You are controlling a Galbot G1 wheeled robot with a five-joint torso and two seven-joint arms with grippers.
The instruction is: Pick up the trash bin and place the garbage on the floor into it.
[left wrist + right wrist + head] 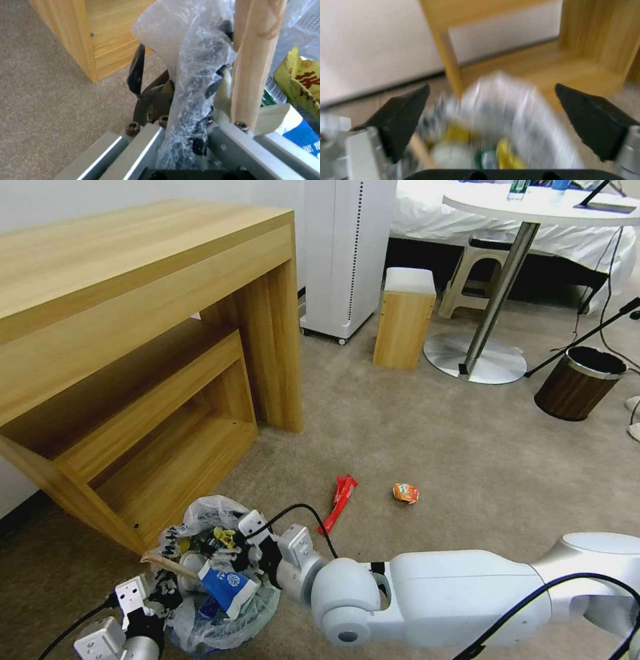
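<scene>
Head view: trash bin point(220, 580) low at the left, on the carpet point(433, 447) just in front of the wooden desk point(133, 347), its crinkled liner bag full. Inside: blue-white carton point(227, 587), wooden stick point(167, 565) poking out over the rim toward the left, yellow wrapper point(225, 537) near the top. Left gripper point(160, 597) at the bin's near-left rim, pinching the rim and liner. Right gripper point(250, 543) above the bin's right side, over the contents; cannot tell here how wide the fingers stand. Red wrapper point(340, 503) and orange wrapper point(405, 493) on the carpet beyond the bin, apart from each other. Brown wood-grain bin point(577, 383) well away at the right, near the round table point(533, 207).

Left wrist view: left gripper point(181, 125) pressed onto the liner bag point(193, 62) and the dark rim, with the stick point(253, 62) upright just beside, carton point(300, 130) and yellow wrapper point(300, 77) behind it.

Right wrist view: blurred. Right gripper point(493, 117) with black fingers point(403, 115) spread wide, nothing between them, over the open bin point(510, 120), desk frame behind.
</scene>
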